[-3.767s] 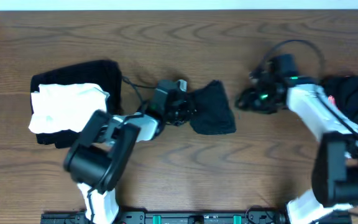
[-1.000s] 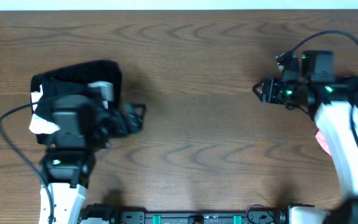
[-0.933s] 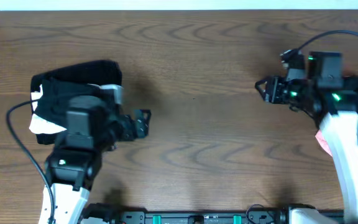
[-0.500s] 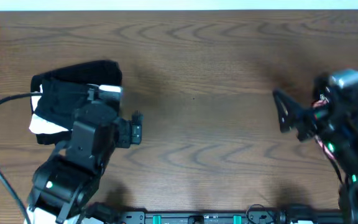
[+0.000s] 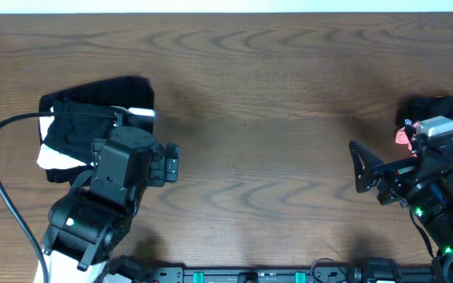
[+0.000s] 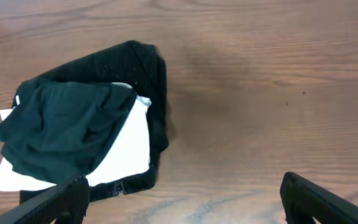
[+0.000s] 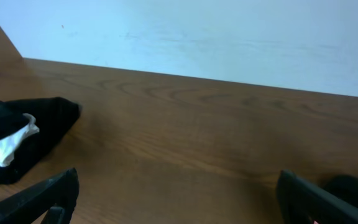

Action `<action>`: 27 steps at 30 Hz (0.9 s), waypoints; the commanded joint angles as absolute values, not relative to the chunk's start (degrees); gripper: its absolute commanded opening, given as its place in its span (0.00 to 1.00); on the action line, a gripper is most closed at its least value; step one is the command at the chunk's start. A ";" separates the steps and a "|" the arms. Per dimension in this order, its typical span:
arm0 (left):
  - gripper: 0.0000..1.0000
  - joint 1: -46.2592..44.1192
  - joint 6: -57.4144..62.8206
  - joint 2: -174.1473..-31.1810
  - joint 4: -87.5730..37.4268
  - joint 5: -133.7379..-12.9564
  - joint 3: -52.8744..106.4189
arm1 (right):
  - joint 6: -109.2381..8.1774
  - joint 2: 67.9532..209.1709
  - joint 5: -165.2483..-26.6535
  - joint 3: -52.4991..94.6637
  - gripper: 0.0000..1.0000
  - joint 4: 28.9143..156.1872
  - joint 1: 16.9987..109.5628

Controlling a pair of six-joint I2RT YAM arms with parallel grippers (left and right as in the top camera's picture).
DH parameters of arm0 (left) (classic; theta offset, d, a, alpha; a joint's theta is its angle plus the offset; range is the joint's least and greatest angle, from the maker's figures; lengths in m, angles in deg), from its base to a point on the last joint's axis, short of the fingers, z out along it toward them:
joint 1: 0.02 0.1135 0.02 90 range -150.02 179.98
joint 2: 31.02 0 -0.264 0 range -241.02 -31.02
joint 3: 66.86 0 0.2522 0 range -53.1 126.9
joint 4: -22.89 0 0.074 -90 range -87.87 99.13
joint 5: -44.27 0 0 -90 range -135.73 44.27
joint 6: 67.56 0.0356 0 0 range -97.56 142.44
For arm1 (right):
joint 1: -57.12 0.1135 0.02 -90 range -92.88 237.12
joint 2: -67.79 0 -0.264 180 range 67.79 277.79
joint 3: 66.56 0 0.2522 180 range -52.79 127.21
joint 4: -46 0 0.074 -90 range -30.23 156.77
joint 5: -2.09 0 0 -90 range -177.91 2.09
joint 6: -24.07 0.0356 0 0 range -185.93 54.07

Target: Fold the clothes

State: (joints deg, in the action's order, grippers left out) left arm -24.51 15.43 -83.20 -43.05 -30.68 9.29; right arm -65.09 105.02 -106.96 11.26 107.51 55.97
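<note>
Since both wrist cams show their fingers (image 6: 48,202) way out at the bottom corners of the frame, both claws are spread wide with nothing in them. The left gripper (image 6: 182,190) hangs over bare wood just to the right of the folded stack (image 6: 86,134), not touching it.

That stack sits on the left side of the table. It has a black garment (image 6: 143,68) on the bottom, a white one (image 6: 132,143) in the middle, and a dark top piece (image 6: 61,124) lying kinda rumpled and skewed across it, so white pokes out on the right and at the lower left. From overhead, the left arm (image 5: 101,212) covers the stack's near edge.

The right gripper (image 7: 178,180) is over on the other side, pointing toward the back of the table and well apart from the stack, with a big stretch of wooden table (image 5: 274,118) between them. Next to that arm there's a heap of dark clothes (image 5: 443,110) at the right edge, with something pink (image 5: 403,135) beside it, too small to tell what.
</note>
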 commanded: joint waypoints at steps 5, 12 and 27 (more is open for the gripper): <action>0.98 -24.71 16.40 -84.03 -43.16 -29.63 9.92 | -65.81 104.91 -108.68 11.28 0.99 108.47 56.43; 0.98 -24.71 16.40 -84.23 -43.16 -29.63 9.92 | -65.87 104.91 -102.56 11.21 0.99 112.78 56.76; 0.98 -24.71 16.40 -84.23 -43.16 -29.63 9.92 | -66.38 90.05 -89.86 -17.11 0.99 101.68 60.08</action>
